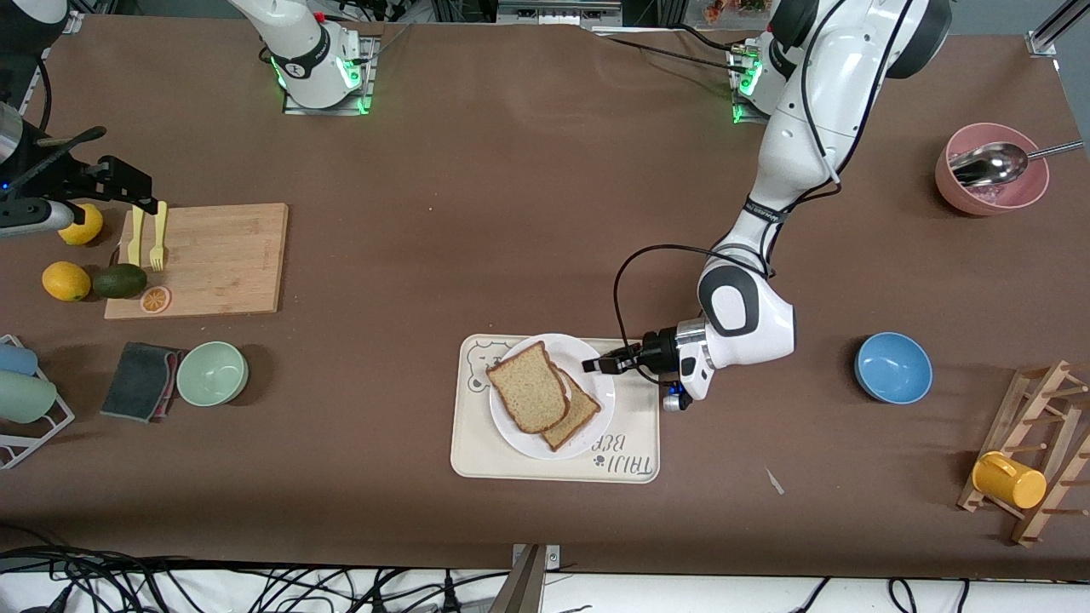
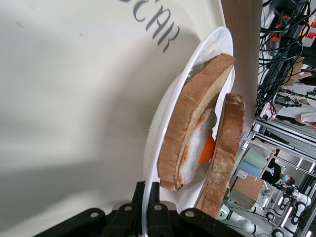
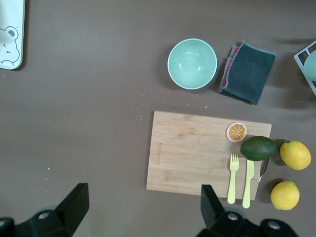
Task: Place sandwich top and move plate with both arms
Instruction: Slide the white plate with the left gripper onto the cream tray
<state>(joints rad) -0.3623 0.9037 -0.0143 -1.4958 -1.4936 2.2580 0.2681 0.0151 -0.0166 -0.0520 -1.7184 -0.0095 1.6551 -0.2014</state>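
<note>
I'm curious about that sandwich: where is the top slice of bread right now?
In the front view the sandwich top lies on the egg slice on the plate, which sits on the bear-print tray at the table's middle, with the left gripper at the plate's rim.

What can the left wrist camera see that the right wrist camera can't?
Only the left wrist view shows the left gripper shut on the plate rim, the sandwich top and the fried egg under it.

Only the right wrist view shows the open right gripper over the cutting board, the green bowl, avocado and lemons.

Both show the bear-print tray.
</note>
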